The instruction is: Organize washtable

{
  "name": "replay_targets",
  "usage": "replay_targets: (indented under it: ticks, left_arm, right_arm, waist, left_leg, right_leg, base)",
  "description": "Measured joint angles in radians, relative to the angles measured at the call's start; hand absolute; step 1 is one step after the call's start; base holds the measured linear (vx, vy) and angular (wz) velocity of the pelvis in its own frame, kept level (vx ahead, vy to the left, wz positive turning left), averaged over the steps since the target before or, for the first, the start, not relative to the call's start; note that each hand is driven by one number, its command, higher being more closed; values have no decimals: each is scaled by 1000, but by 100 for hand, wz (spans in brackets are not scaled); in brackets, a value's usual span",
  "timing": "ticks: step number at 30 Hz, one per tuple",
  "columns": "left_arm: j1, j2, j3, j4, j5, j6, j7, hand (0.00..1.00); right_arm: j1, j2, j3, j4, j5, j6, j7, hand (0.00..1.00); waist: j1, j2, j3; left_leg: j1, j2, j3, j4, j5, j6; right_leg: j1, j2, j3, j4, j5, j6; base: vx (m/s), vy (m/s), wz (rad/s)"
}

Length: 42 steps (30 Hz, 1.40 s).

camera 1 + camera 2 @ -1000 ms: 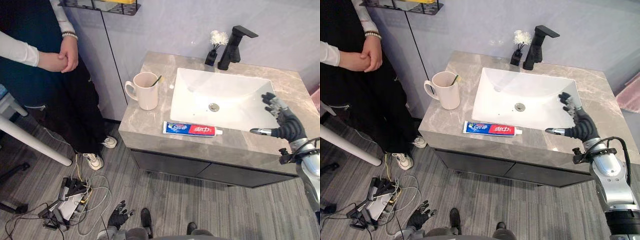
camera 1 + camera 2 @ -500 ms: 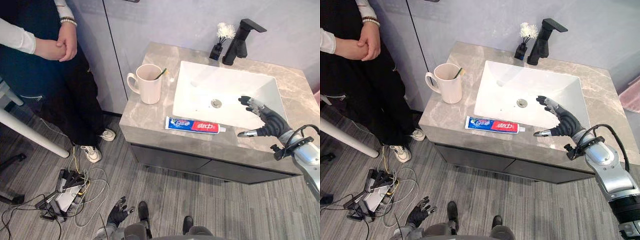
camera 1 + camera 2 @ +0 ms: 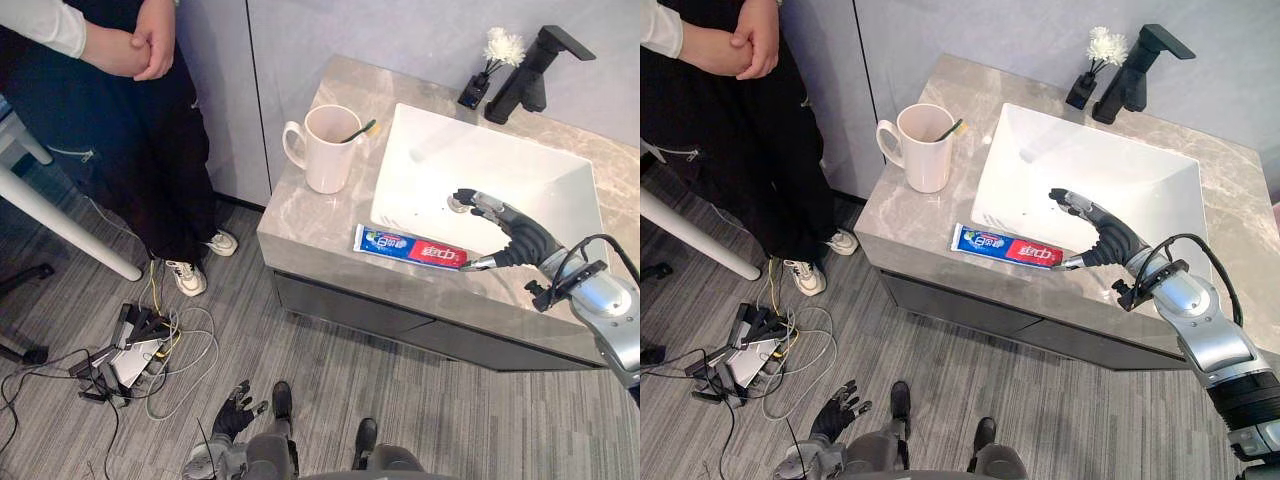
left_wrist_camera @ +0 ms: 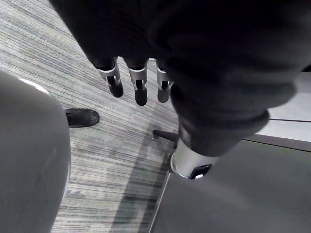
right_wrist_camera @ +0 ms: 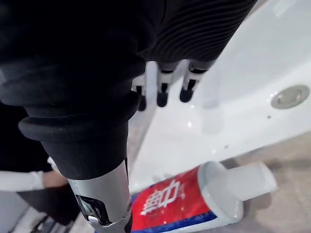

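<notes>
Step in hand: reach for the toothpaste tube [image 3: 410, 248]. It lies flat on the front strip of the surface [image 3: 300, 215], just beside the basin [image 3: 480, 165] edge, with its cap end toward the robot's right.

The right robot hand [image 3: 515, 235] hovers over the cap end. Its fingers [image 5: 163, 92] are spread and relaxed, the thumb is apart and low by the cap, and it holds nothing. I can't tell whether there is contact.

The left robot hand [image 3: 235, 410] hangs low by the floor [image 3: 330, 400], fingers straight and empty.

Next move, as a judgement: lower the hand and close thumb and fingers across the tube near the cap. Then lift it, probably toward the mug [image 3: 330, 148] that holds a toothbrush [image 3: 360, 130]. A flat tube may slide along the surface when pinched.

Writing: the tube carries a blue and red label with white lettering, not read off here. The mug is plain.

Also there: a black faucet [image 3: 530, 75], a small vase [image 3: 490, 65] with a white flower, and a person [image 3: 130, 60] standing to the left with hands clasped.
</notes>
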Motion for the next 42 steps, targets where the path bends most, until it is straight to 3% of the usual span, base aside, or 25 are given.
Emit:
replay_targets:
  ticks: [4, 19, 42]
  left_arm:
    - [-1, 0, -2, -2, -1, -2, 1, 0]
    - [-5, -2, -4, -2, -25, -1, 2, 0]
    - [-9, 11, -6, -29, -39, -4, 13, 0]
  right_arm:
    - [-9, 0, 5, 0, 0, 0, -1, 0]
    - [-33, -1, 45, 0, -27, 0, -20, 0]
    - [-72, -1, 75, 41, -35, 1, -38, 0]
  waist:
    - [3, 1, 0]
    - [2, 16, 16]
    - [14, -7, 38]
  left_leg:
    - [-10, 12, -6, -6, 2, 1]
    - [-42, 48, 4, -6, 30, -25]
    - [-68, 62, 15, -6, 41, -22]
  right_leg:
    - [-15, 10, 7, 11, 13, -17]
    - [-50, 39, 19, 4, 11, -27]
    - [-70, 56, 25, -21, 34, -38]
  base:
    - [-27, 13, 0]
    - [-35, -8, -4]
    - [5, 0, -2]
